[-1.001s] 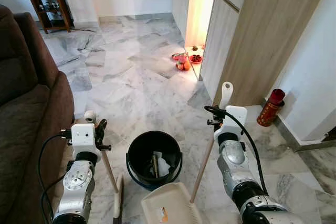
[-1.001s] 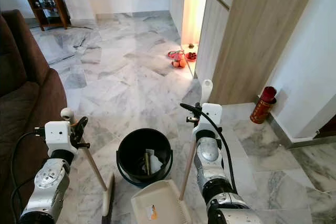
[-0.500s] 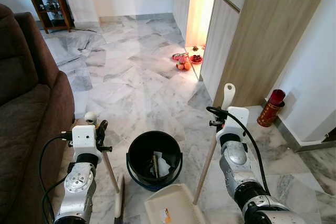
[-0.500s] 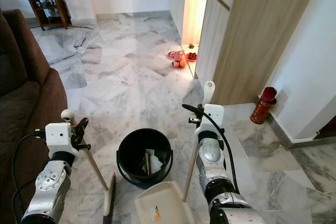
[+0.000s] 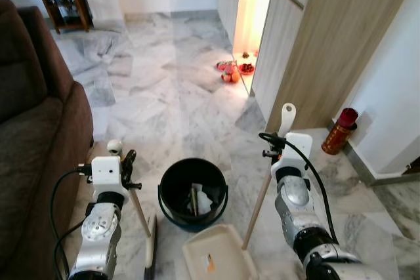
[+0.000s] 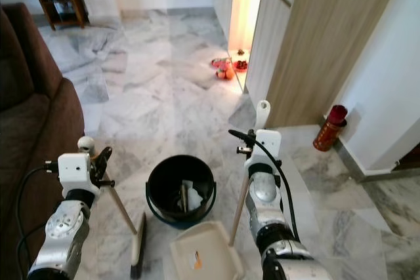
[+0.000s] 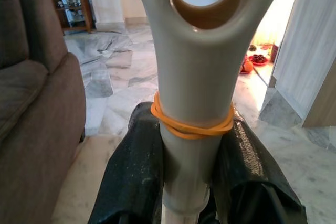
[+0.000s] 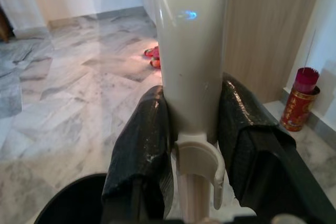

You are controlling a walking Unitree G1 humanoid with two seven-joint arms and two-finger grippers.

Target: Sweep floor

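home – living room | brown sofa (image 5: 33, 129) | marble floor (image 5: 157, 96) | wooden wall cabinets (image 5: 315, 37)

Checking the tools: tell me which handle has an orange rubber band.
The broom handle in the left hand; the dustpan handle in the right hand is plain.

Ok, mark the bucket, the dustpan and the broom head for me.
bucket (image 5: 168, 200), left eye view, on its near-left rim.
dustpan (image 5: 226, 254), left eye view, on the middle of its cream tray.
broom head (image 5: 149, 254), left eye view, on the flat head at the floor.
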